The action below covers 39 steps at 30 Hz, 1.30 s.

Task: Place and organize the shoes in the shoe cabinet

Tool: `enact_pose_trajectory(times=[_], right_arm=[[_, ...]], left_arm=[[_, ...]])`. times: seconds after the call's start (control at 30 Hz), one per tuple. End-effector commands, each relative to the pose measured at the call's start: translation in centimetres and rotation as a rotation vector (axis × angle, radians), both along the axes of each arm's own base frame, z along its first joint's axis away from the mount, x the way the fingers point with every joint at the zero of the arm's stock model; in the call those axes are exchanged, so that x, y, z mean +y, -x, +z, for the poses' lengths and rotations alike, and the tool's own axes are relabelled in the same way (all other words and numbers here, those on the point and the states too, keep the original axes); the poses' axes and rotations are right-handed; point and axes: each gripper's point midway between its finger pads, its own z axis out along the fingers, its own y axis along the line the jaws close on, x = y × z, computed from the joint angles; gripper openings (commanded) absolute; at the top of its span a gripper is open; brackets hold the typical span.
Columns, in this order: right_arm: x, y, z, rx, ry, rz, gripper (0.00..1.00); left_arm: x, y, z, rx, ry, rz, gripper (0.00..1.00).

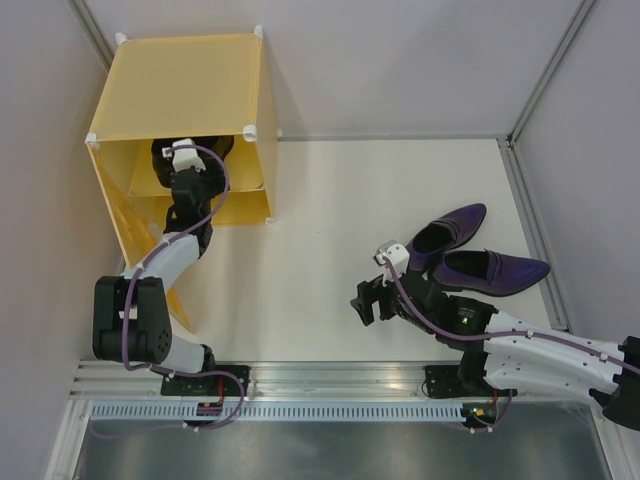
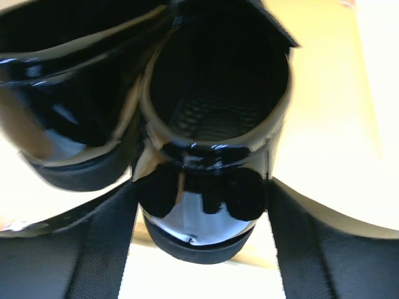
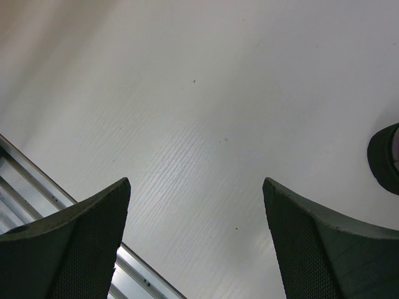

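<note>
The yellow-orange shoe cabinet (image 1: 190, 85) stands at the far left with its door (image 1: 135, 235) swung open. My left gripper (image 1: 181, 152) reaches inside it. In the left wrist view its fingers (image 2: 112, 249) stand wide apart on either side of the heel of a glossy black shoe (image 2: 212, 124), which rests beside the other black shoe (image 2: 62, 112). The two purple shoes (image 1: 450, 230) (image 1: 492, 271) lie on the table at the right. My right gripper (image 1: 373, 298) is open and empty just left of them, above bare table (image 3: 196, 184).
A dark shoe end (image 3: 385, 156) shows at the right edge of the right wrist view. A metal rail (image 1: 330, 375) runs along the near table edge. Grey walls close in the left, back and right sides.
</note>
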Motion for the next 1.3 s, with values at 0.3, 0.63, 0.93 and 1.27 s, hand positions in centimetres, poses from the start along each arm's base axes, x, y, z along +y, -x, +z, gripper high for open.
enact_pose_trajectory(times=[0.3,0.63,0.93,1.27], right_arm=[[-0.2,0.0,0.9,-0.031,-0.038,0.004,0.90],[-0.4,0.0,0.9,-0.029,-0.038,-0.008,0.90],[-0.3,-0.2,0.7,-0.030,-0.032,-0.015,0.90],[-0.1,-0.2,0.3,-0.024,-0.025,-0.013,0.90]], left_arm=[[3.6,-0.6,1.9,-0.033,-0.019,0.151,0.87],[2.1,-1.3,1.7,-0.043,0.067,0.099,0.75],[1.7,-2.0,2.0,-0.056,0.106,0.090,0.73],[0.9,-2.4,1.5,-0.042,0.106,0.074,0.75]])
